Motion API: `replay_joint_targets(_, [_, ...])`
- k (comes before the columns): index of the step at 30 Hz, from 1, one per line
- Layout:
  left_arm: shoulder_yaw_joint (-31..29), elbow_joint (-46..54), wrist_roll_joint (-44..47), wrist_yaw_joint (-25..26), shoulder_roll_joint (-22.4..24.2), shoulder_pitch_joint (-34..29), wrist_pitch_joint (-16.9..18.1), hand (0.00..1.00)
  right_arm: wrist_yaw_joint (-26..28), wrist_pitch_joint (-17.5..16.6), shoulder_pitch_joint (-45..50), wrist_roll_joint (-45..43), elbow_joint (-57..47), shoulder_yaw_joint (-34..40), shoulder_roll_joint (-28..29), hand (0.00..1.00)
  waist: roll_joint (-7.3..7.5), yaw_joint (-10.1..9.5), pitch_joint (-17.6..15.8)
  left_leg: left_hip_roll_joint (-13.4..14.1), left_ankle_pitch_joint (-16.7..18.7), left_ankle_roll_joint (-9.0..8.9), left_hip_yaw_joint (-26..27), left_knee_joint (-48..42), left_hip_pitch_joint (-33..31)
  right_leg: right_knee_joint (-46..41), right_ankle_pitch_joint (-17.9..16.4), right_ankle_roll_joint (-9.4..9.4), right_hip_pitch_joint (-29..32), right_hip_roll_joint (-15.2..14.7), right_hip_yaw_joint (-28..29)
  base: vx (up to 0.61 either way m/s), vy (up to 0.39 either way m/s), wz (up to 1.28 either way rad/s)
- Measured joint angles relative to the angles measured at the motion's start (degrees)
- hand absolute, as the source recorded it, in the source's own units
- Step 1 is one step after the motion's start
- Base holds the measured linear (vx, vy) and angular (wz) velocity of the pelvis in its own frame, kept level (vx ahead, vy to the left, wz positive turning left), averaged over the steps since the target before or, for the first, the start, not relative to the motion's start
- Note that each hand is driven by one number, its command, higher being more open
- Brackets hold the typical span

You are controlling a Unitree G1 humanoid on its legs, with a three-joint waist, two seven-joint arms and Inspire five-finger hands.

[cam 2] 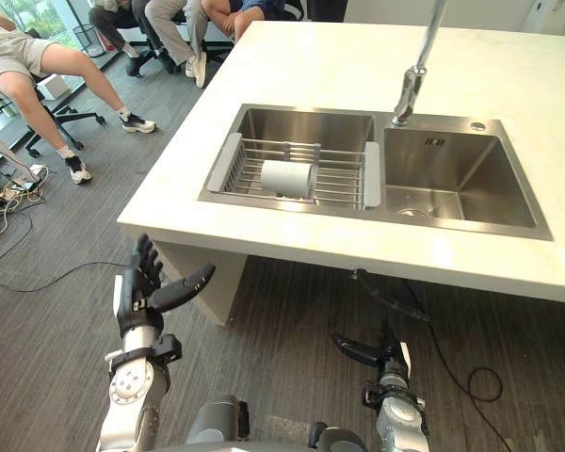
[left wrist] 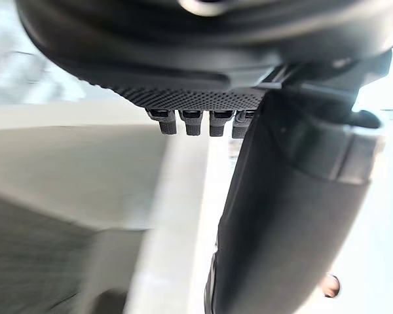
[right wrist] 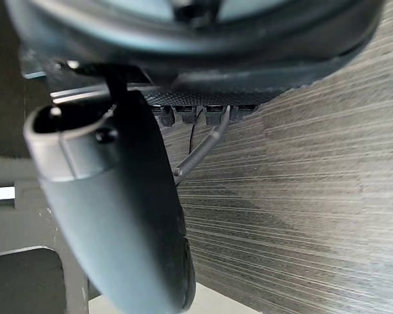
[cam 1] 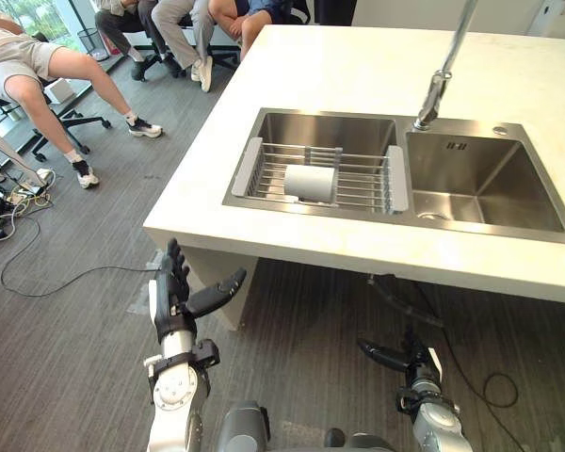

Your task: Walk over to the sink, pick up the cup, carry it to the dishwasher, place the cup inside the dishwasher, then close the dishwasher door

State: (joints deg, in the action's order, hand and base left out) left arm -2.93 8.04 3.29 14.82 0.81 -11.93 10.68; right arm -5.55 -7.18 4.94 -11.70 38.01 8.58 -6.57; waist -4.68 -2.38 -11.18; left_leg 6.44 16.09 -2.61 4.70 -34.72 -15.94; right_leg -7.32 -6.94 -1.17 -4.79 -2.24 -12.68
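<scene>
A pale cup [cam 1: 310, 183] lies on its side on a wire rack [cam 1: 353, 179] set in the left basin of a steel double sink [cam 1: 494, 179], which is sunk into a white counter [cam 1: 358, 75]. My left hand [cam 1: 176, 299] is raised below the counter's near left corner, fingers straight and thumb spread, holding nothing. Lower down, my right hand [cam 1: 402, 358] hangs over the floor under the counter's front edge, with fingers extended and nothing in it. Both hands are well short of the cup.
A tall faucet [cam 1: 441, 80] rises between the two basins. People sit on office chairs [cam 1: 71, 121] at the far left and behind the counter. Loose cables [cam 1: 19, 202] lie on the grey floor at the left.
</scene>
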Motion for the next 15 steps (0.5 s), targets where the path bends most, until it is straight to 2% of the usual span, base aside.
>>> replay_joint_targets(1, [0.01,2.59,-1.14,0.77,0.48,0.23,0.01,1.0,-0.11,0.01,0.19,0.01,0.32,0.12,-0.33,1.0,-0.29,0.03,0.12,-2.16,-2.64,-0.37,-0.72,8.4,-0.29,-0.37,-1.02,1.61,-0.43,-1.41,0.01,0.22,0.188,0.06])
replay_joint_targets(2, [0.09,5.29,-1.33,1.48,0.93,0.13,0.08,1.0,-0.11,0.02,0.31,0.01,1.06,0.08,-0.96,1.0,-0.96,-0.02,0.45,-3.06,-9.07,-0.13,-2.06,15.8,0.52,-1.21,-2.47,3.18,-0.72,-1.75,0.12,0.3,0.25,0.1])
replay_joint_targets(3, [0.14,7.89,-2.13,2.76,0.43,0.61,0.58,1.0,-0.34,0.28,-0.02,0.02,3.06,0.04,-0.24,1.0,0.25,-0.21,0.38,-4.78,-13.68,3.39,-1.46,17.91,2.72,-1.92,-4.09,3.78,-1.66,-3.12,0.51,0.31,0.226,0.09])
replay_joint_targets(4, [0.53,9.27,-2.35,3.48,0.13,0.78,0.65,1.0,-0.4,0.3,0.27,0.05,3.47,-0.25,0.14,1.0,1.02,-0.21,0.74,-5.64,-13.77,3.61,-1.42,18.78,3.23,-1.7,-4.15,3.67,-1.73,-4.11,1.02,0.37,0.247,0.2])
replay_joint_targets(5, [0.68,12.78,-2.49,4.51,-0.15,0.95,1.11,1.0,-0.18,0.28,0.16,0.07,3.73,-0.47,0.7,1.0,1.63,-0.2,0.71,-6.96,-12.63,4.81,-1.37,18.01,3.04,-1.58,-4.53,3.94,-2.14,-5.19,2.17,0.29,0.177,0.15])
replay_joint_targets(8, [2.86,19.31,-2.49,5.76,-0.77,0.08,3.29,1.0,0.42,0.29,-0.2,0.13,4.07,-1.19,1.52,1.0,1.82,-1.47,0.87,-8.54,-9.33,6.28,0.41,16.27,4.09,-2.59,-4.76,4.68,-2.55,-7.12,3.52,0.25,0.168,-0.15])
replay_joint_targets(9, [4.93,20.6,-2.49,5.73,-1.36,0.0,4.46,1.0,0.63,0.29,-0.42,0.19,4.3,-2.04,1.6,1.0,1.82,-1.48,0.86,-8.81,-8.14,6.5,0.63,16.71,5.57,-6.85,-5.23,6.29,-1.59,-7.84,3.85,0.19,0.128,-0.23])
replay_joint_targets(10, [6.12,20.9,-2.49,5.66,-1.86,-0.01,4.89,1.0,0.69,0.29,-0.4,0.29,4.32,-2.48,1.61,1.0,1.82,-1.43,0.86,-8.82,-7.58,6.54,0.79,17.19,6.53,-10.37,-5.64,7.01,-0.51,-8.21,4.22,0.18,0.106,-0.2])
replay_joint_targets(12, [10.31,21.04,-2.5,4.54,-4.43,-0.28,5.21,1.0,1.1,0.29,-0.08,0.69,4.89,-3.83,2.04,1.0,2.16,-0.15,1.14,-8.95,-6.39,7.22,1.19,18.96,11.06,-26.66,-5.57,9.84,4.98,-10.58,4.89,0.21,0.073,-0.12])
replay_joint_targets(13, [10.94,21.01,-2.51,4.13,-4.86,-0.46,5.23,1.0,1.24,0.29,-0.02,0.85,5.39,-4.49,2.06,1.0,2.39,0.42,1.36,-8.95,-6.14,7.23,1.27,19.4,11.82,-30.09,-5.76,9.58,6.41,-11.0,4.77,0.24,0.033,-0.1])
replay_joint_targets(15, [12.36,20.7,-2.5,3.45,-6.0,-0.47,5.24,1.0,1.79,0.38,0.08,2.06,6.7,-5.93,2.15,1.0,3.01,0.99,1.83,-8.77,-6.13,6.93,1.55,21.6,14.16,-35.25,-7.09,7.3,11.03,-11.57,3.89,0.23,-0.02,-0.1])
